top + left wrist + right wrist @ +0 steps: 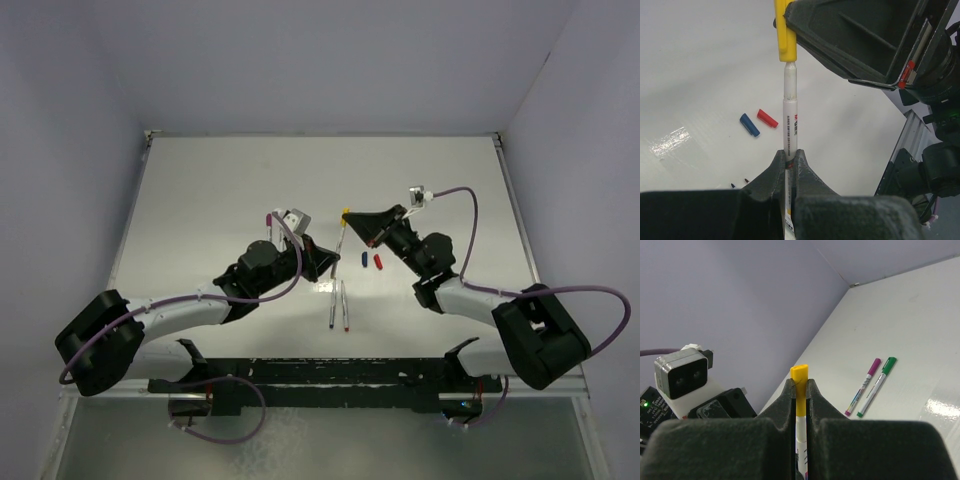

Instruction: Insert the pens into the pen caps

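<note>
Pens, two uncapped, lie nearest on the table. Left gripper pinches a third pen by its barrel; right gripper pinches the yellow cap over its tip. Blue cap and red cap lie beside.

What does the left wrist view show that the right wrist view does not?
Only the left wrist view: the blue cap and red cap loose on the table, and the left gripper clamped on the white pen. Only the right wrist view: the purple pen and green pen side by side. Both: the yellow cap in the right gripper, on the white pen's end.
</note>
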### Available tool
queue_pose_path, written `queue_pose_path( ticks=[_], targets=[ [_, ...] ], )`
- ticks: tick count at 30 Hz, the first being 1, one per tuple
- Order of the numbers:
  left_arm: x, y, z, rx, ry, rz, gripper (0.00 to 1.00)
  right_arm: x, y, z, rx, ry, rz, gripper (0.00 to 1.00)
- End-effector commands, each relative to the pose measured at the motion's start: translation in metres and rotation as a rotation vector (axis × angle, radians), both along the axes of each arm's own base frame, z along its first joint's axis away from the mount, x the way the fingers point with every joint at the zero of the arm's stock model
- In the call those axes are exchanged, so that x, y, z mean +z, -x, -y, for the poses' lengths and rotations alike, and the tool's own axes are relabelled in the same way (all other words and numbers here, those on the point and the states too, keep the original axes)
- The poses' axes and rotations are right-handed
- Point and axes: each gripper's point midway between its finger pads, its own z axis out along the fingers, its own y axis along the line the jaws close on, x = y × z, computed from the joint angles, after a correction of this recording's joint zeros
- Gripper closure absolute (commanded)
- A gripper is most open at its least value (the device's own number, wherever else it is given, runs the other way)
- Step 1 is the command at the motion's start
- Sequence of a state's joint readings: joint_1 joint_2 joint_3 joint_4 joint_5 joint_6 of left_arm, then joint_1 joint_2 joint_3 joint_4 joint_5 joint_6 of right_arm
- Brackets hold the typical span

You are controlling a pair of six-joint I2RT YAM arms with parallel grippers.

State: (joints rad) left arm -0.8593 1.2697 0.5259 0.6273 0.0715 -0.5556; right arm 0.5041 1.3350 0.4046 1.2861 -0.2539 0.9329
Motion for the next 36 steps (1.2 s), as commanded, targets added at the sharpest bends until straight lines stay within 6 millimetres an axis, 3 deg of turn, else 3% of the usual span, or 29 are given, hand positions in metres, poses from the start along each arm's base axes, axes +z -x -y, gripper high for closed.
queue_pose_path(
  ticks=[1, 6, 13, 19, 36],
  targets=[
    [0.026, -0.003, 0.0, 0.001, 0.057, 0.078, 1.0, 0.031, 0.001, -0.005, 0.017, -0.023, 0.104, 1.0],
    [0.029, -0.006, -0.004, 0.026, 0.064, 0.086, 1.0, 0.031, 0.002, -0.006, 0.028, -0.025, 0.101, 1.0],
    [0.049, -0.011, -0.008, 0.067, 0.101, 0.129, 1.0, 0.019, 0.006, -0.007, 0.048, -0.013, 0.072, 1.0],
    [0.057, -0.016, -0.003, 0.065, 0.106, 0.145, 1.0, 0.011, 0.01, -0.014, 0.095, -0.005, 0.049, 1.0],
    [0.102, -0.05, -0.002, 0.152, 0.093, 0.268, 1.0, -0.05, 0.013, -0.03, 0.18, 0.205, -0.094, 1.0]
  ],
)
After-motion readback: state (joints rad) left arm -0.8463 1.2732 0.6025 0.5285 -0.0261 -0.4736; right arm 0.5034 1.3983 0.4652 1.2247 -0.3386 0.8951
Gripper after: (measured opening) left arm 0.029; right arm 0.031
